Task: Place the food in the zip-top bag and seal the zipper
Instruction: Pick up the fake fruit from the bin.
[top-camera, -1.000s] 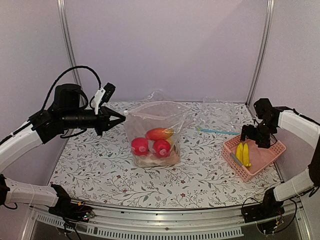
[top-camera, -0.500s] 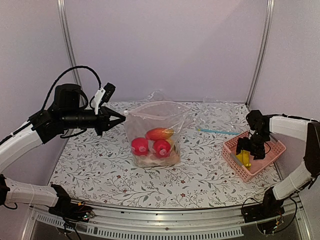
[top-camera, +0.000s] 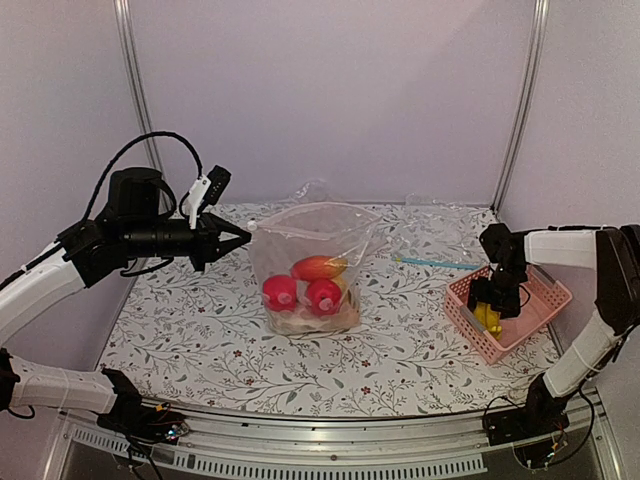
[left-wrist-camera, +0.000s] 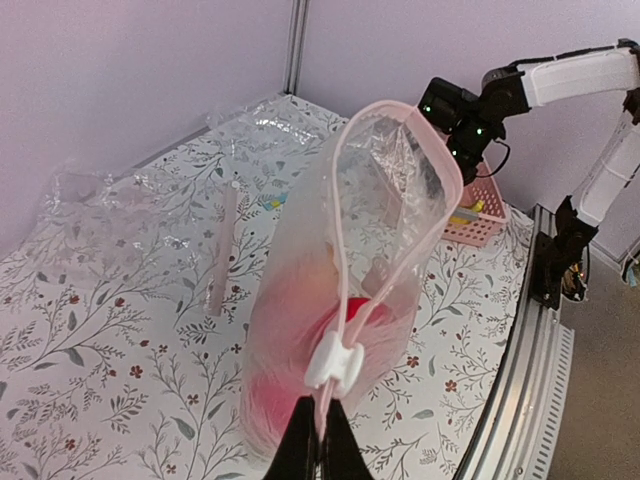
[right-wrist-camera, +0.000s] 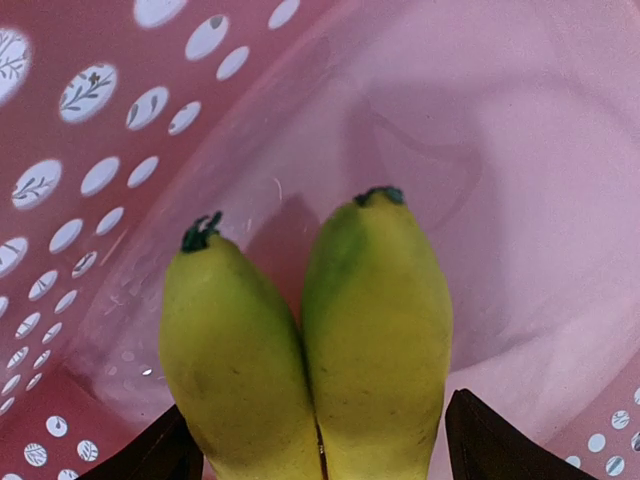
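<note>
Left hand (left-wrist-camera: 318, 447) pinches zip-top bag (left-wrist-camera: 395, 200) edge (right hand (right-wrist-camera: 318, 455) straddles banana (right-wrist-camera: 375, 320))

Top external: you look down over the whole tabletop (top-camera: 200, 340).
Left wrist: close on your zip-top bag (left-wrist-camera: 300, 330), basket (left-wrist-camera: 476, 226) beyond.
Right wrist: right inside that basket.

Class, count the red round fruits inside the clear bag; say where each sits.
2: the left red fruit lies low in the bag; the right red fruit beside it, under the orange fruit. Others may be hidden.
</note>
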